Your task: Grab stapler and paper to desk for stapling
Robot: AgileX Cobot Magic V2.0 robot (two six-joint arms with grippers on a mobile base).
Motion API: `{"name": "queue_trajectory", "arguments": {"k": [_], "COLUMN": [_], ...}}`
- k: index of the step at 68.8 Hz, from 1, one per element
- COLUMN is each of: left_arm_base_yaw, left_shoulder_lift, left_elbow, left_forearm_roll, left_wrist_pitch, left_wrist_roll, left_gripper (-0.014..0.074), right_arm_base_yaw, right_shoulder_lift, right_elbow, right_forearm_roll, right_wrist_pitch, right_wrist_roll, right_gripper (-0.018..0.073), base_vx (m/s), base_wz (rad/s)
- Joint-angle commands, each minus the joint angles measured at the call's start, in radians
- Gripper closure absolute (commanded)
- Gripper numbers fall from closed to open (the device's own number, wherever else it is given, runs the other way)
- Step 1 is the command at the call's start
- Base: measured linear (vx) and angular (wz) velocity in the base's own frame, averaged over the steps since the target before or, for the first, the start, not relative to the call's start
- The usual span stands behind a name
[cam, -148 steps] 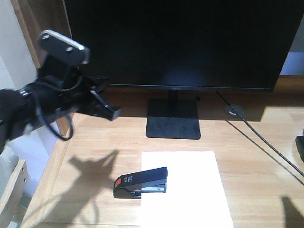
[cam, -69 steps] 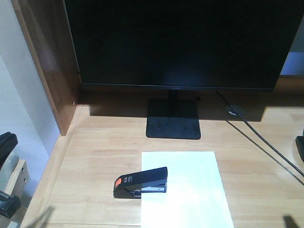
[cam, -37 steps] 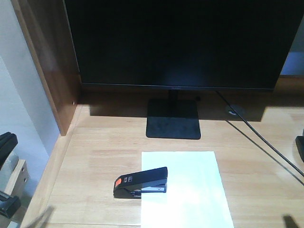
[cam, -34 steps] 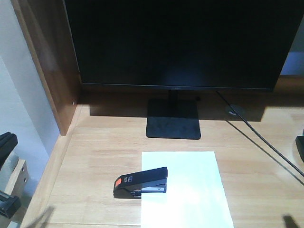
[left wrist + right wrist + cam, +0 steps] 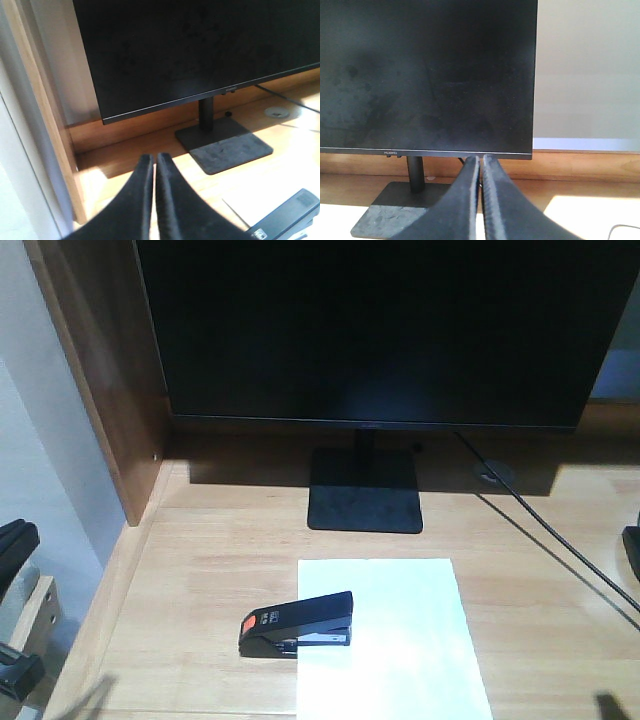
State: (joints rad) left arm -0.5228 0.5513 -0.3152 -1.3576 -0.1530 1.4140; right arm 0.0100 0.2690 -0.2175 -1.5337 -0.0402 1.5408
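In the front view, the stapler (image 5: 296, 624) lies on the desk (image 5: 200, 570), in front of the monitor (image 5: 380, 330) stand and a little to its left. Its mouth end rests on the left edge of the paper (image 5: 390, 640), and the end with the orange-red patch sticks out over bare wood. The long axis of the stapler runs roughly left to right, slightly rising toward the monitor at the mouth end. The paper lies flat in front of the stand, its long side going away from the monitor. No arm is over the desk here; only a dark part shows at the lower left edge, beside the desk.

In the left wrist view, the left gripper (image 5: 152, 165) has its 2 jaws pressed together with only a thin slit between them, holding nothing. It points toward the monitor. The stapler (image 5: 282, 220) is low and to the right of the jaws, near but apart.

In the right wrist view, the right gripper (image 5: 481, 167) is also closed to a thin slit and empty. It faces the monitor (image 5: 427, 75), and neither stapler nor paper shows clearly here.

I judge both things are already placed on the desk, and the left arm is nearer to the stapler.
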Motion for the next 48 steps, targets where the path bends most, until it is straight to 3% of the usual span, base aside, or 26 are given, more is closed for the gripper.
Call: {"name": "queue_trajectory", "arguments": {"k": [1,4,9,21,29,35,48], "left_arm_base_yaw": [-0.003,-0.003,-0.003,-0.003,-0.003,-0.003,0.005], "left_shoulder_lift": [-0.002,-0.002,-0.002,-0.002,-0.002,-0.002,-0.003], "left_elbow": [-0.03,-0.03,-0.03,-0.03,-0.03,-0.028,0.007], "left_forearm_roll": [0.052,0.131,0.295,0.847,1.123,1.218,1.207], "left_wrist_pitch": [-0.004,-0.004,-0.004,-0.019,-0.018,-0.017,-0.059], "left_wrist_roll": [-0.088,-0.158,-0.342,-0.935,-1.223,-1.326,-1.33], "left_gripper": [0.0603,0.0603,0.0603,0.0603,0.0603,0.0603,0.0603], "right_arm_base_yaw": [-0.001,-0.001,-0.001,-0.001,-0.001,-0.001,-0.001], "right_shoulder_lift": [0.009,0.009,0.009,0.009,0.009,0.009,0.009], "right_elbow": [-0.028,-0.028,-0.028,-0.028,-0.028,-0.028,-0.028], "right_forearm_roll": [0.0,0.0,0.0,0.0,0.0,0.0,0.0], "right_wrist_pitch": [-0.003,-0.003,-0.003,-0.003,-0.003,-0.003,0.001], "right_wrist_roll": [-0.006,-0.006,-0.006,-0.006,-0.006,-0.006,-0.006], "right_gripper": [0.0566,0.0566,0.0566,0.0566,0.0566,0.0566,0.0566], "base_vx": [0.0,0.0,0.0,0.0,0.0,0.0,0.0], "base_wz": [0.0,0.0,0.0,0.0,0.0,0.0,0.0]}}
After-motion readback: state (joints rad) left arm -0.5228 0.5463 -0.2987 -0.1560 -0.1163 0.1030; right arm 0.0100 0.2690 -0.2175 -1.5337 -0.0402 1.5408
